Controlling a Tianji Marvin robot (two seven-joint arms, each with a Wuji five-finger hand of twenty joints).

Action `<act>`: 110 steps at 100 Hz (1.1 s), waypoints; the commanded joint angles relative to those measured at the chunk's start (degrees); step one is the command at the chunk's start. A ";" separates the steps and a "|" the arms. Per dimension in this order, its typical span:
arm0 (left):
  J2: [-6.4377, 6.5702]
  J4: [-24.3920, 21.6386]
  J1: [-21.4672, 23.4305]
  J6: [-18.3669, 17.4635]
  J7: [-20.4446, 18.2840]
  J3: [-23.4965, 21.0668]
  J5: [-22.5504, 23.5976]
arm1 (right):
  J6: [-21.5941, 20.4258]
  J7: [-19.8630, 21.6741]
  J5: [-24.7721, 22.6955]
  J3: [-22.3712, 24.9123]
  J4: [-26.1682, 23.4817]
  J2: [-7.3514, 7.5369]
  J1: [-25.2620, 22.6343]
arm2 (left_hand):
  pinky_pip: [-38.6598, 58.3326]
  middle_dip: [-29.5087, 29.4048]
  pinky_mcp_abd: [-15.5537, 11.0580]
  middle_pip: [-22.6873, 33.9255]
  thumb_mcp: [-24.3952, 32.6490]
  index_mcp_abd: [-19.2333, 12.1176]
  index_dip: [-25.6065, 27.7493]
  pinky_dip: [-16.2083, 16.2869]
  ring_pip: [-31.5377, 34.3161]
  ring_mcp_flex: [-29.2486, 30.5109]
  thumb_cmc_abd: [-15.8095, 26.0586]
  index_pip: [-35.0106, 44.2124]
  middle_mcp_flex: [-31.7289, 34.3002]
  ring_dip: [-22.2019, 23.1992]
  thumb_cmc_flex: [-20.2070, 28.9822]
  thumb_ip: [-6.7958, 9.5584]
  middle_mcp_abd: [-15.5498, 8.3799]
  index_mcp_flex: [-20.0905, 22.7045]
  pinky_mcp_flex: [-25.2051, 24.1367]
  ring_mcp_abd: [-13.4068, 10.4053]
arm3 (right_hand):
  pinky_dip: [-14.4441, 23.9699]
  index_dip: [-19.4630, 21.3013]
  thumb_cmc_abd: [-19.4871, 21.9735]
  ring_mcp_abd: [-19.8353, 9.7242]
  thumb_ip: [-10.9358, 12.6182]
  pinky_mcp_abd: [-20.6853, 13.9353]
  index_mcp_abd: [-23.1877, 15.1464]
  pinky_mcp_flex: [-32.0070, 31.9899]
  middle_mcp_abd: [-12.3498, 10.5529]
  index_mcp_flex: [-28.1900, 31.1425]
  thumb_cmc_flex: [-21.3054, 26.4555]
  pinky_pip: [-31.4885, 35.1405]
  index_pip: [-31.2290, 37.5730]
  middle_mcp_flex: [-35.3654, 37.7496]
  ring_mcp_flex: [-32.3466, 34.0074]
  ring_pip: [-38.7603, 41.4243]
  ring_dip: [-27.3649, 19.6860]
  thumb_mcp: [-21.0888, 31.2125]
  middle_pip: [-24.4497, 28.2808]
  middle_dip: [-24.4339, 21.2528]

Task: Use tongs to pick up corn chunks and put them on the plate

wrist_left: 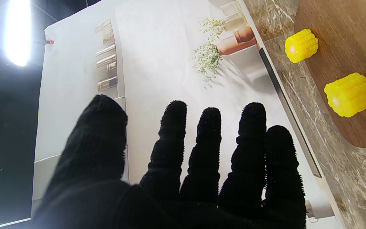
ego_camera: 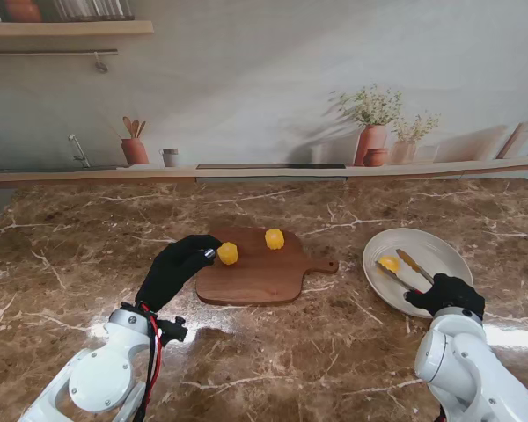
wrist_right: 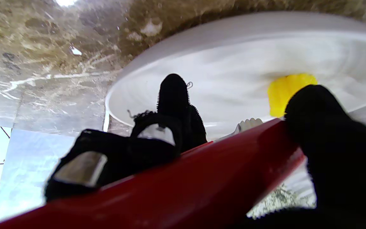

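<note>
The round white plate (ego_camera: pixel 440 251) is holding one corn chunk (ego_camera: pixel 389 264), sitting between the tips of the tongs (ego_camera: pixel 405 272) that the right hand (ego_camera: pixel 449 294) is gripping (red handle). Two ridged yellow chunks (ego_camera: pixel 228 253) (ego_camera: pixel 275 238) are resting on the wooden board (ego_camera: pixel 264 281), the left hand (ego_camera: pixel 178 268) hovering open and empty above its left side.

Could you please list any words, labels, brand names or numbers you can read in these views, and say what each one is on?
There is no readable text in any view.
The jars on the backdrop shelf show no legible labels; they are too small and blurred.
The tongs, plate, cutting board and both corn chunks on the board carry no markings.
</note>
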 commanded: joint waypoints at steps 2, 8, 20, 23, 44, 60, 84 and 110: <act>0.22 0.17 0.18 0.38 -0.29 -0.08 0.26 | -1.28 -2.08 1.02 0.75 -0.30 -0.75 -0.99 | -1.29 -0.14 -3.50 -0.65 -1.97 -0.53 0.76 0.91 -1.51 -1.36 1.60 -1.05 -1.27 -0.50 2.06 2.06 -0.51 -1.78 -0.50 0.48 | 6.59 -0.47 2.07 -8.46 3.68 -14.01 1.38 3.74 -0.55 -0.82 1.50 19.11 0.70 0.15 5.23 8.32 2.32 3.96 1.79 1.25; 0.26 0.09 0.20 0.57 -0.45 -0.15 0.28 | -3.21 -3.23 1.03 1.32 -1.28 -0.94 -1.71 | -1.33 -0.14 -3.49 -0.64 -2.00 -0.44 0.75 0.91 -1.53 -1.39 1.63 -1.07 -1.26 -0.50 2.09 2.07 -0.55 -1.79 -0.53 0.41 | 6.65 -0.51 2.18 -8.35 3.71 -13.76 1.29 3.74 -0.55 -0.73 1.42 19.24 1.02 0.24 5.21 8.44 2.37 3.81 1.88 1.13; 0.34 0.05 0.13 0.72 -0.74 -0.23 0.42 | -6.95 -4.07 0.75 1.74 -3.78 -1.05 -2.64 | -1.32 -0.11 -3.55 -0.61 -2.07 -0.49 0.77 0.93 -1.48 -1.29 1.72 -1.06 -1.33 -0.49 2.08 2.07 -0.59 -1.84 -0.49 0.24 | 6.66 -0.66 2.60 -8.35 3.72 -13.62 1.25 3.74 -0.47 -0.94 1.05 19.26 1.16 0.09 5.21 8.45 2.37 3.63 1.80 0.95; 0.34 0.08 0.07 0.70 -0.76 -0.22 0.42 | -7.77 -4.27 0.77 1.60 -4.26 -1.07 -2.65 | -1.30 -0.10 -3.59 -0.57 -2.09 -0.47 0.78 0.93 -1.50 -1.33 1.68 -1.02 -1.26 -0.49 2.11 2.08 -0.58 -1.78 -0.45 0.32 | 6.66 -0.71 2.79 -8.35 3.74 -13.60 1.22 3.74 -0.45 -0.97 0.89 19.26 1.17 0.02 5.21 8.45 2.37 3.65 1.76 0.91; 0.48 0.18 -0.35 0.85 -1.42 -0.17 0.39 | -12.19 -2.87 2.89 -1.55 -4.75 -0.84 0.44 | -1.26 -0.09 -3.63 -0.52 -2.25 -0.57 0.79 0.98 -1.48 -1.30 1.75 -0.96 -1.31 -0.48 2.06 2.08 -0.57 -1.95 -0.42 0.26 | 6.67 -1.08 3.26 -8.16 3.59 -13.57 1.60 3.74 -0.22 -1.36 0.16 19.25 1.05 -0.43 5.21 8.27 2.29 3.95 1.51 0.71; 0.64 0.00 -0.45 1.25 -2.07 -0.38 0.47 | -13.93 -1.40 4.66 -6.60 -1.53 -0.55 5.38 | -1.28 -0.10 -3.66 -0.49 -2.33 -0.51 0.80 0.98 -1.51 -1.34 1.83 -0.87 -1.28 -0.48 2.12 2.10 -0.62 -1.88 -0.46 0.20 | 6.67 -1.24 3.47 -8.15 3.66 -13.57 1.72 3.74 -0.22 -1.50 0.16 19.25 1.05 -0.51 5.21 8.27 2.27 4.09 1.54 0.70; 0.86 -0.38 -0.61 2.27 -3.00 -0.65 0.70 | -15.35 1.28 7.95 -13.90 3.05 -0.27 12.31 | -1.32 -0.14 -3.69 -0.52 -2.41 -0.59 0.76 0.97 -1.52 -1.29 1.81 -0.87 -1.30 -0.49 2.19 2.12 -0.55 -1.95 -0.42 0.22 | 6.68 -1.37 3.54 -8.22 3.50 -13.57 1.89 3.74 -0.20 -1.76 -0.27 19.25 1.27 -0.61 5.21 8.29 2.27 4.39 1.68 0.71; 1.05 -0.31 -1.58 3.42 -4.16 -0.47 0.50 | -14.12 3.72 9.12 -20.04 7.51 -0.05 18.71 | -1.41 -0.16 -3.65 -0.57 -2.41 -0.41 0.69 0.94 -1.58 -1.48 1.73 -0.98 -1.40 -0.52 2.31 2.15 -0.43 -1.95 -0.55 0.34 | 6.66 -1.66 3.69 -8.55 3.50 -13.59 2.26 3.73 -0.28 -2.80 -0.59 19.20 1.12 -1.55 5.22 8.00 2.17 3.50 1.49 0.62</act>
